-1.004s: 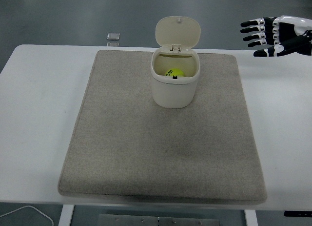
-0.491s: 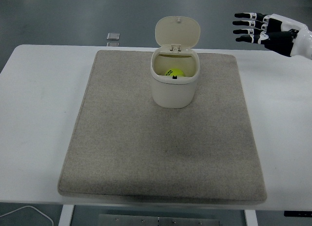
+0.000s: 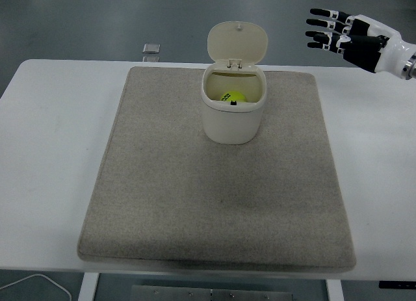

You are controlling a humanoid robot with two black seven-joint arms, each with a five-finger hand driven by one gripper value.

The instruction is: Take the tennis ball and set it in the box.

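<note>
One ball (image 3: pixel 233 96) lies inside the box (image 3: pixel 232 112), whose lid (image 3: pixel 237 42) stands open. That box sits toward the mat's (image 3: pixel 214 203) far side, on the table (image 3: pixel 52 158). Up at top right, the right hand (image 3: pixel 354 39) hovers with fingers (image 3: pixel 320 23) spread, holding nothing, well apart from the box.

We count one tennis ball (image 3: pixel 233 95), one cream box (image 3: pixel 232 112) with one hinged lid (image 3: pixel 238 43), one grey mat (image 3: pixel 218 184), and one white bench (image 3: pixel 52 151). We see one robot hand (image 3: pixel 344 38), one small grey object (image 3: pixel 151 49) at the bench's far edge, and one white cable (image 3: pixel 32 283).
</note>
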